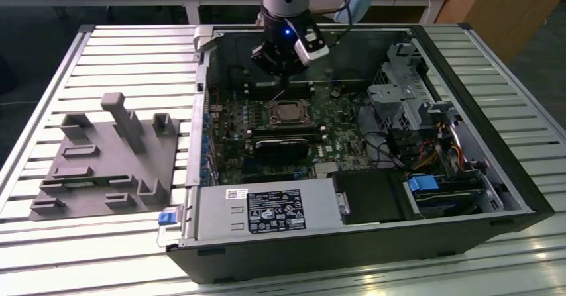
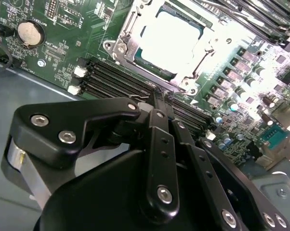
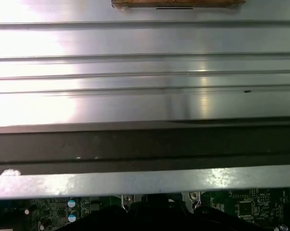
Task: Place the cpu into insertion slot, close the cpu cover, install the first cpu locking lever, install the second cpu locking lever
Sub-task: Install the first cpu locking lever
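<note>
An open computer case [image 1: 354,243] lies on the slatted metal desk [image 1: 115,51], with the green motherboard [image 1: 238,130] facing up. The arm's claw [image 1: 281,76] hangs inside the case, over the board's far edge at about twelve o'clock from the insertion slot [image 1: 289,114], near it but not touching. In the second wrist view the claw [image 2: 152,103] shows its black fingers [image 2: 157,125] pressed together with nothing between them. The cpu [image 2: 171,41] sits in the insertion slot [image 2: 123,50], its pale top exposed (glare washes out the detail), and the cpu cover [image 2: 193,82] lies around it as a silvery frame; whether the locking levers are latched cannot be told. Black memory slots [image 2: 111,77] run beside the socket, between it and the fingertips. A grey moulded fixture [image 1: 106,157] rests on the desk at nine o'clock from the case, close beside it.
</note>
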